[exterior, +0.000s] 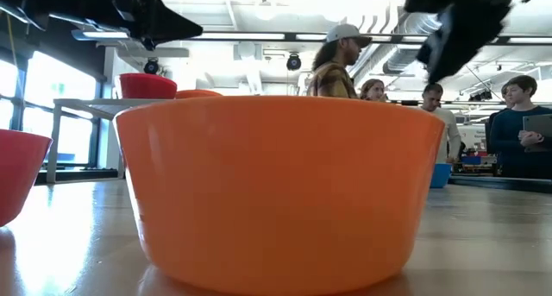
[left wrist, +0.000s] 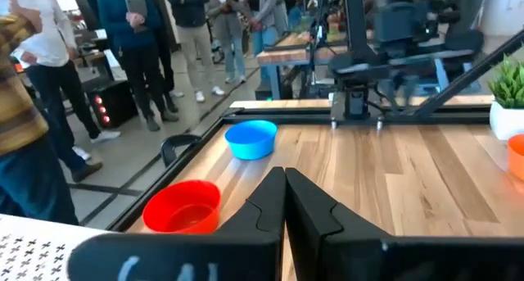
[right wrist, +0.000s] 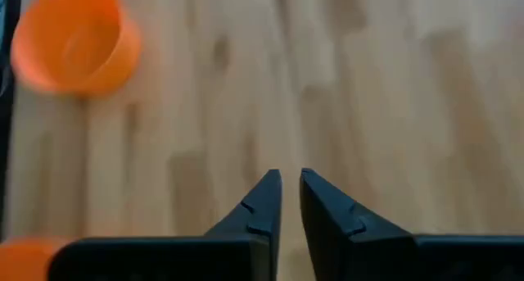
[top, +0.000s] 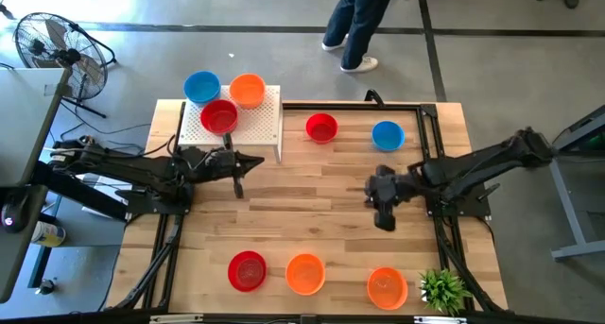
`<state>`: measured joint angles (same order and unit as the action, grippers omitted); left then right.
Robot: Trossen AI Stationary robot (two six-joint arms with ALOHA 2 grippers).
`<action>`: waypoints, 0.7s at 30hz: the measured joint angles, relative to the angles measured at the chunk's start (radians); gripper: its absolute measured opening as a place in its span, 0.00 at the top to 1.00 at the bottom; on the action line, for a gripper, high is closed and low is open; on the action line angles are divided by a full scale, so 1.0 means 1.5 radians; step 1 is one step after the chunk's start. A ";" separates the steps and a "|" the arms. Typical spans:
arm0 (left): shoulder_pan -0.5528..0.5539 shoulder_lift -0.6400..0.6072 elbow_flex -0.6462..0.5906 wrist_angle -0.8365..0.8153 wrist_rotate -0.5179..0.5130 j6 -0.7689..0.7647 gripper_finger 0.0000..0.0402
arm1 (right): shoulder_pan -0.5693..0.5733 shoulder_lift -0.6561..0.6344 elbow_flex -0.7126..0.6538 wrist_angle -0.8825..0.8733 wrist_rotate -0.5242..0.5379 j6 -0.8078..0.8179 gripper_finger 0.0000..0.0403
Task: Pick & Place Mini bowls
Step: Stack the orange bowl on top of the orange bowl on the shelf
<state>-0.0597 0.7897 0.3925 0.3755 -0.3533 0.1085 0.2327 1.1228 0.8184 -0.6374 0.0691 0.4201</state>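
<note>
We count eight mini bowls: three on the white stand [top: 248, 126], a red bowl [top: 321, 127] and a blue bowl [top: 388, 134] on the far tabletop [top: 312, 220], three along the near edge. The left gripper [top: 238, 185] has its jaws closed and empty. The right gripper [top: 385, 220] shows a narrow gap, holding nothing.

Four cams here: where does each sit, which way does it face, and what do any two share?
High: overhead, straight down on the table; both arms, left gripper, right gripper.
Low: table height, behind an orange bowl, facing people in the room.
Left wrist: past shut fingers at red bowl, blue bowl.
Right wrist: down at bare wood, fingers slightly apart.
Shared: that red bowl and blue bowl in high.
</note>
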 joint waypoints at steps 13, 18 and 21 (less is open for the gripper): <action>0.000 0.009 -0.020 0.050 0.012 0.001 1.00 | 0.211 0.168 0.095 -0.105 -0.193 0.194 0.58; 0.000 0.009 -0.020 0.046 0.014 0.000 1.00 | 0.243 0.235 0.095 -0.068 -0.235 0.209 0.55; 0.000 0.009 -0.020 0.041 0.014 0.000 1.00 | 0.250 0.265 0.095 -0.032 -0.226 0.203 0.57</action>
<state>-0.0593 0.8040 0.3620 0.4371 -0.3317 0.1085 0.6079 1.5198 0.9604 -0.6861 -0.2700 0.7253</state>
